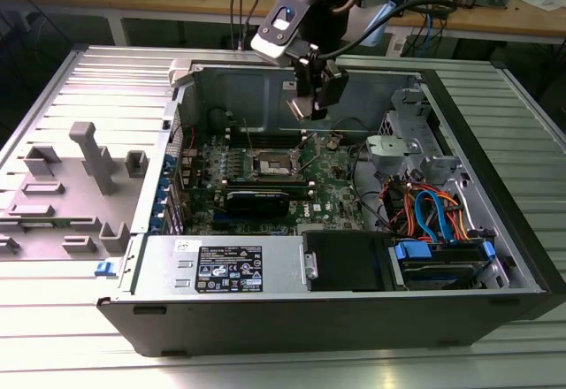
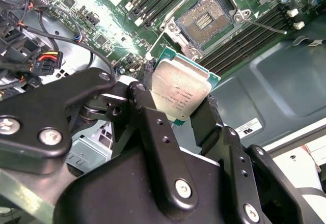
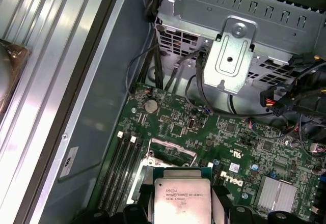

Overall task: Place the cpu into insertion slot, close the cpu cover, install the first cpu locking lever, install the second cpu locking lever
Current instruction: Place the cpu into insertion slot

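In the exterior view, the hand point(image 1: 311, 97) is gripping the cpu point(image 1: 299, 106) above the slot point(image 1: 270, 166), inside a case point(image 1: 265, 327) sitting on a ribbed surface point(image 1: 80, 80). A cluttered surface point(image 1: 522, 19) is standing far behind. In the second wrist view, the cpu point(image 2: 181, 94) is hanging clear of the slot point(image 2: 204, 20).

The cpu point(image 2: 181, 89), a flat silvery square edged in green, is held tilted above the open, dark-centred insertion slot point(image 2: 206, 20), at its 1 o'clock in the exterior view.

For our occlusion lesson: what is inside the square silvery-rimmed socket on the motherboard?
The socket shows dark contacts, no chip; in the first wrist view the silvery-grey square cpu in the gripper covers part.
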Robot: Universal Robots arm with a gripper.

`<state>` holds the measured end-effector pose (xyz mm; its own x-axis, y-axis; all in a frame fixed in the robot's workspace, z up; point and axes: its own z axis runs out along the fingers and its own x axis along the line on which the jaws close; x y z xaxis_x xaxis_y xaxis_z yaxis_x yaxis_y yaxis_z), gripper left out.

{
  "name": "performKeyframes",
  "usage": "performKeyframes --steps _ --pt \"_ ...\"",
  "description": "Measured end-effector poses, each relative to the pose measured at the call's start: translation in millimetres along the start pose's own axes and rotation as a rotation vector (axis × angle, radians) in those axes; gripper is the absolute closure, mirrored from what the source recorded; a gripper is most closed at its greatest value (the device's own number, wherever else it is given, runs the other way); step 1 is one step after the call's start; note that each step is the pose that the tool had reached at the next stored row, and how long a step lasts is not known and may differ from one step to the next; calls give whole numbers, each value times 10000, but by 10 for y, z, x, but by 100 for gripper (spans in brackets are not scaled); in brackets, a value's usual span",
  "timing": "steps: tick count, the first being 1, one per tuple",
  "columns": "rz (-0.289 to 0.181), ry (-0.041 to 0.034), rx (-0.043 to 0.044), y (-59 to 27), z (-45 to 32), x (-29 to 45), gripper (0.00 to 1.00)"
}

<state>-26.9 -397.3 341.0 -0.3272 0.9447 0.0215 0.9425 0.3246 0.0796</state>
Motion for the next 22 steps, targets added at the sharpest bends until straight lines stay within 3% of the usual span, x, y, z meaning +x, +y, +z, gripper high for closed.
performKeyframes --steps 7,13,22 --pt "41 -4 3 -10 3 0 46" --pt "623 -54 23 -23 69 -1 46" --pt "648 -54 27 -43 73 2 46"
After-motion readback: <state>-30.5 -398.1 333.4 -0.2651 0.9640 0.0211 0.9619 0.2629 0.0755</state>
